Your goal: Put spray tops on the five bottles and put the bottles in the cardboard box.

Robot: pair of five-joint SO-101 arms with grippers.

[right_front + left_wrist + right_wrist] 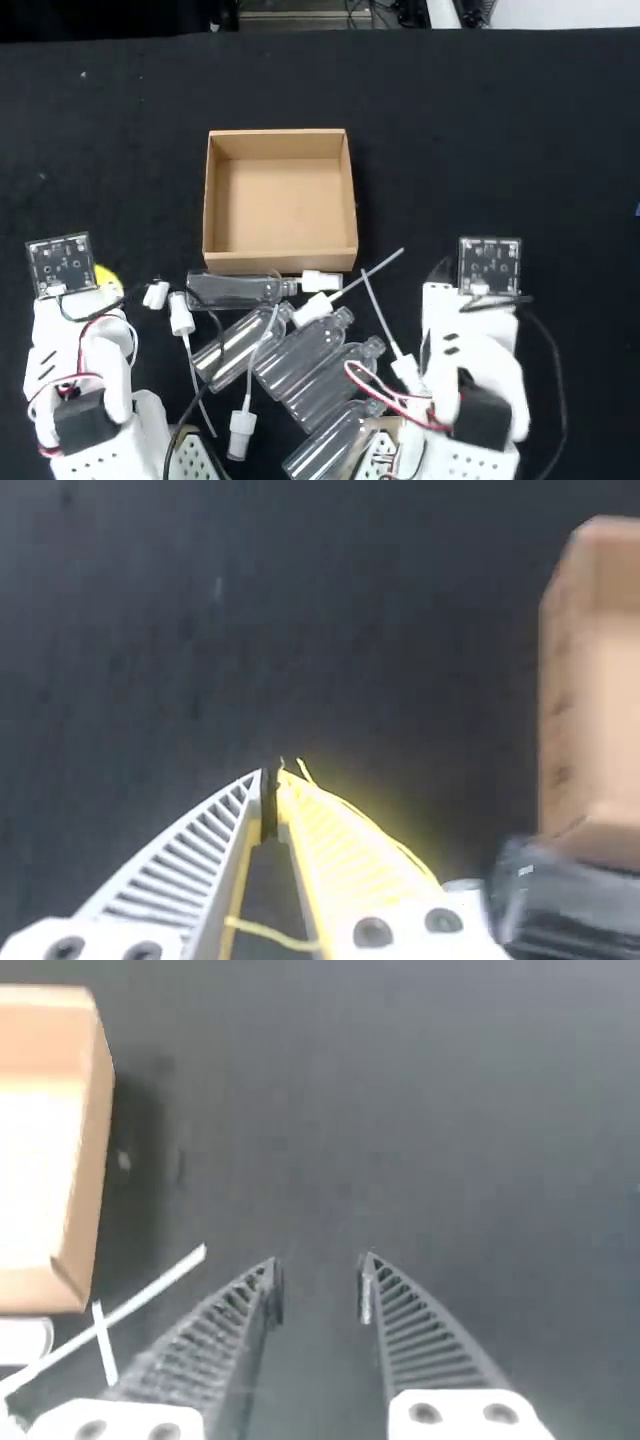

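At the near edge of a black table point(500, 120), two white robot arms sit side by side. The left gripper point(272, 775) has its white and yellow fingers pressed together, with nothing between them. The right gripper point(318, 1282) has its two dark fingers spread apart over bare tabletop.

Between the arms, four clear bottles point(300, 352) lie on their sides in a slanted row, close against one another, with their necks pointing toward the far right. Loose white spray tops point(181, 315) are scattered around them (several trail thin tubes). Two are near the left arm, one is at the near side of the row, and one is beside the right arm.

Just beyond the row, a fifth bottle point(235, 290), darker than the others, lies crosswise, and another spray top sits just off its neck. Directly behind it stands the cardboard box point(280, 262), square and open at the top. All five bottles lie outside it on the table.
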